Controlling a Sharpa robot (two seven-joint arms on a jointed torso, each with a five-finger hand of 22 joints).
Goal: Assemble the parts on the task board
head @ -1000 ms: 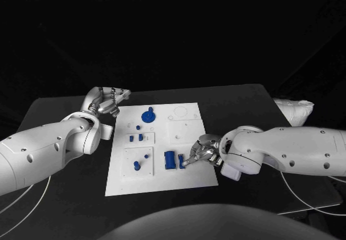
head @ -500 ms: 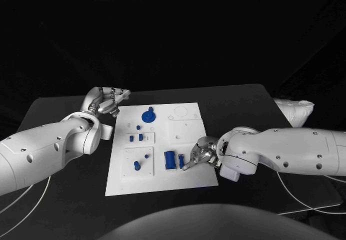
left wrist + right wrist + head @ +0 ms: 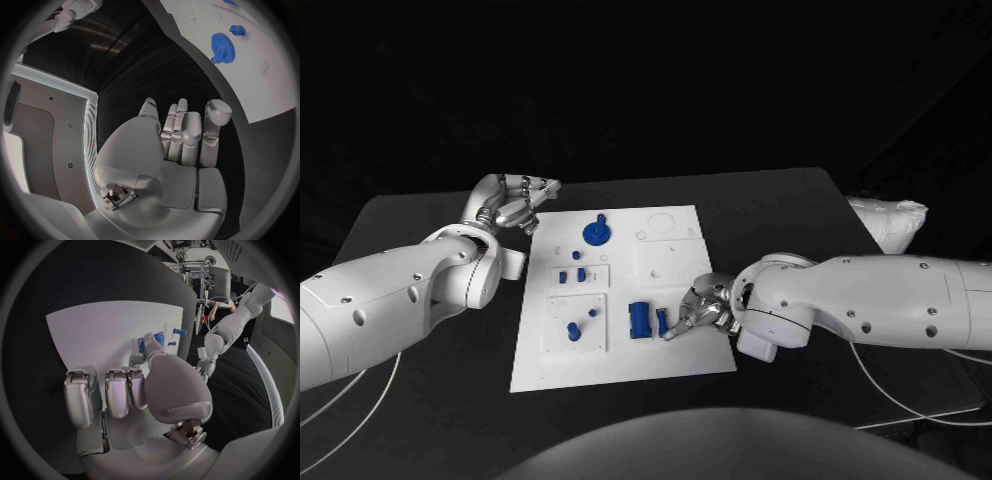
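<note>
The white task board (image 3: 689,355) lies mid-table. On it are a blue gear (image 3: 594,233), three small blue pieces (image 3: 571,276), two more on a raised square (image 3: 581,322), a larger blue block (image 3: 639,320) and a small blue part (image 3: 662,321) beside it. My right hand (image 3: 704,308) is low over the board's right side. Its thumb tip is at the small blue part (image 3: 156,341), while the other fingers (image 3: 115,390) curl in. My left hand (image 3: 516,205) rests off the board's far left corner, its fingers (image 3: 184,127) partly curled and holding nothing. The gear (image 3: 220,44) lies beyond them.
A white bundle (image 3: 891,222) sits at the table's right edge. White cables (image 3: 906,400) trail over the near right corner. Bare black table (image 3: 776,215) lies to the right of the board and behind it.
My right hand has edged slightly nearer and to the left, staying at the small blue part. The left arm and the other parts have not moved.
</note>
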